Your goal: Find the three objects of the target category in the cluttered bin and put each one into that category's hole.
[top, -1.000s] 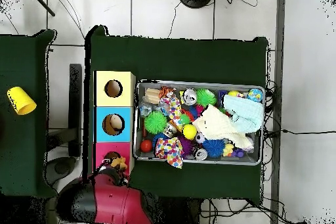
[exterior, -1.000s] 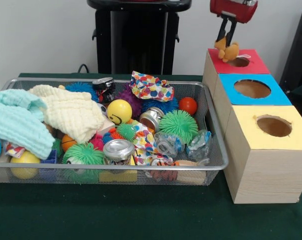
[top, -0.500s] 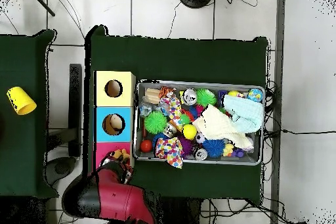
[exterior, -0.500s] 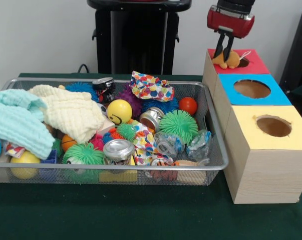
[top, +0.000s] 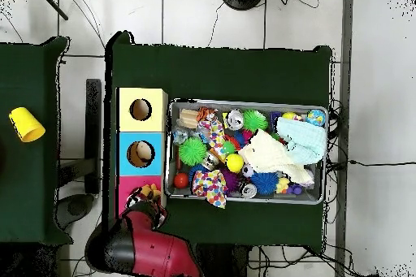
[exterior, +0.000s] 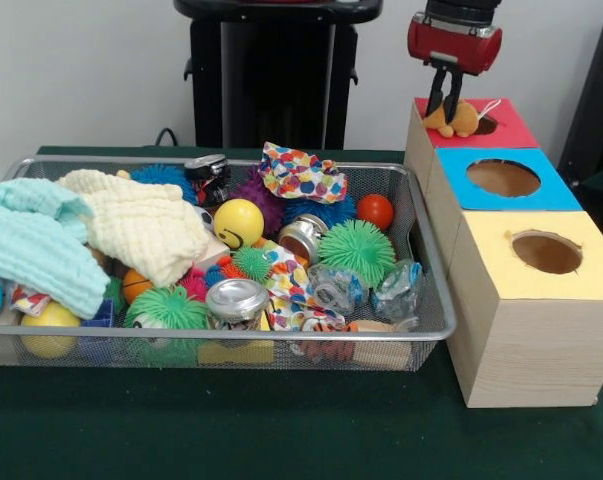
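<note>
**One toy short of its hole**

One small orange plush toy (exterior: 454, 118) lay on the red-topped wooden box (exterior: 506, 134), left of the hole. The black two-fingered gripper (exterior: 443, 97) had come down with it, fingers closed, still holding it. It still needs nudging in.

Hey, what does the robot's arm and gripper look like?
The arm is a rounded glossy red shell with black sections. In the front view its red wrist housing has a black cap above, and the gripper is two thin black fingers. No cables or markings visible.
</note>
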You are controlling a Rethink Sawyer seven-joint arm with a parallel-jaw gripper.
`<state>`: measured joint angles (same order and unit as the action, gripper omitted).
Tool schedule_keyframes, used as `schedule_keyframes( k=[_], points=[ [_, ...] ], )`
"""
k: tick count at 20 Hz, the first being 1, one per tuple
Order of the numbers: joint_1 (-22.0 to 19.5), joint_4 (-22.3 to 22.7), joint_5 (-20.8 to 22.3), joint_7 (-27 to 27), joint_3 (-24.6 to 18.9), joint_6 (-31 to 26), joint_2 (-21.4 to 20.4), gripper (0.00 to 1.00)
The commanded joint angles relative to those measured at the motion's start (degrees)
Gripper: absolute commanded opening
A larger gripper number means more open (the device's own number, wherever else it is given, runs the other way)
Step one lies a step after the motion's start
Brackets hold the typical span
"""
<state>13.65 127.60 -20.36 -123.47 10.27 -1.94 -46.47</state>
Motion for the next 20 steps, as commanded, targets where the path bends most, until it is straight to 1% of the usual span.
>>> schedule_keyframes(
  k=[1, 3, 5, 10, 13, 17, 19, 20],
  points=[
    [-3.8, 6.2, -4.4, -17.5, -14.4, 2.2, 5.6, 0.0],
    [-3.6, 6.7, -4.8, -17.2, -14.5, 1.0, 5.2, 0.0],
    [-5.5, 8.5, -5.8, -18.9, -17.4, 1.8, 4.6, 0.0],
    [-6.5, 10.2, -8.0, -22.1, -20.9, 3.3, 4.8, 0.0],
    [-4.1, 9.7, -8.7, -21.9, -19.3, 3.3, 5.6, 0.0],
    [-1.8, 9.3, -9.8, -22.3, -17.4, 2.8, 5.6, 0.0],
    [-2.5, 10.0, -9.6, -23.7, -18.9, 4.8, 6.2, 0.0],
    [-2.0, 9.9, -9.7, -23.9, -18.6, 5.1, 6.3, 0.0]
  ],
)
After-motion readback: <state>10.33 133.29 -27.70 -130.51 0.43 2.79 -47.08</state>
